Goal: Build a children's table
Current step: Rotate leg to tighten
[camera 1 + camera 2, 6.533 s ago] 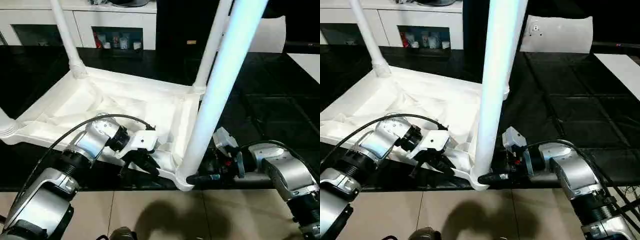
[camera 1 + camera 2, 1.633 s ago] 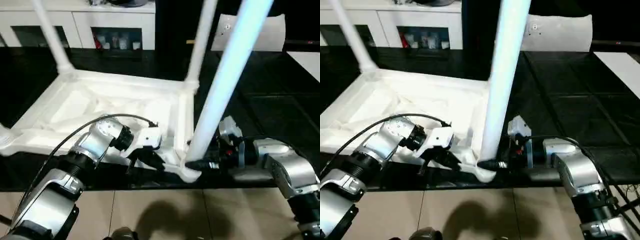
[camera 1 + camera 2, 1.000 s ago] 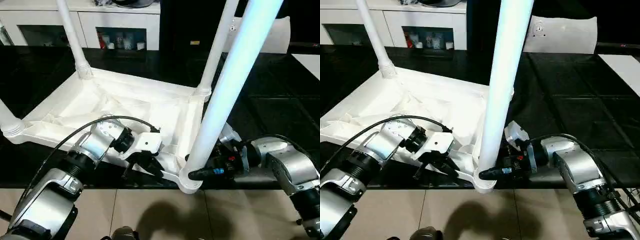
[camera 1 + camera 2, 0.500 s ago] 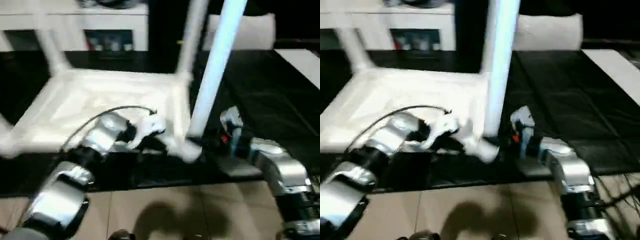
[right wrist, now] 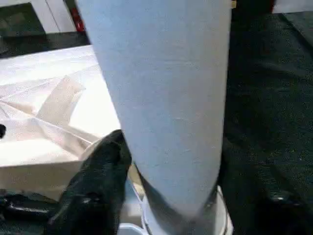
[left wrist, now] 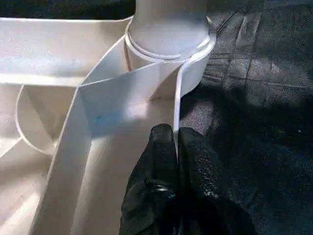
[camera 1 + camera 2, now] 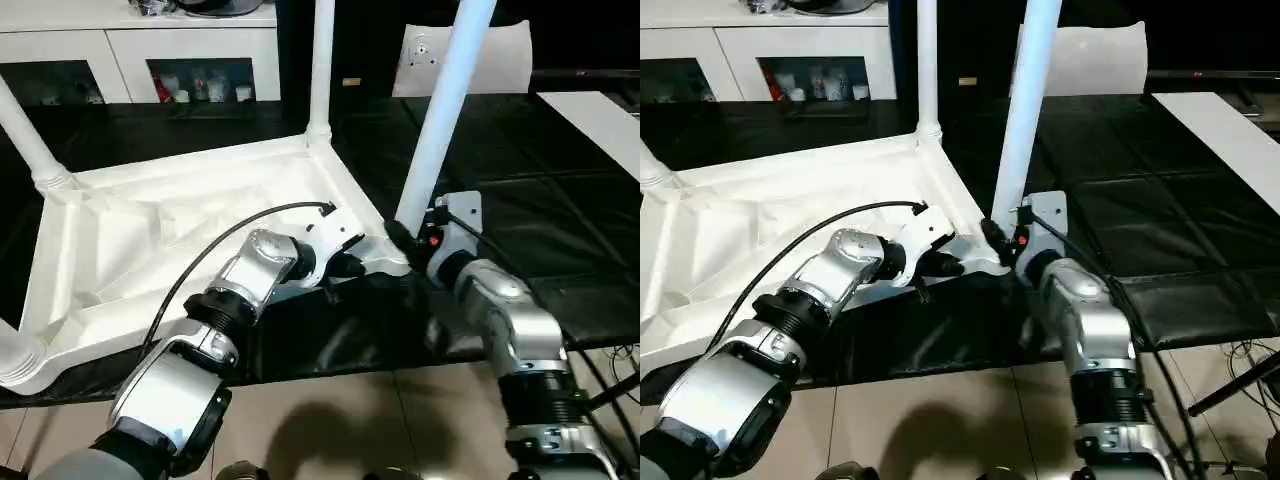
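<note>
While the left pincer [image 6: 176,147] pinches the upturned tabletop [image 7: 150,230] rim shut, the right pincer [image 5: 161,196] clasps the near-right leg [image 7: 440,110] at its socket. Seating that leg looks underway; next likely calls for more twisting.

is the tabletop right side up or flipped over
Flipped over. The tabletop lies with its ribbed underside up on the black surface, and the legs rise upward from its corner sockets.

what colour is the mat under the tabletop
Black; the mat under the white tabletop shows best in the left eye view.
</note>
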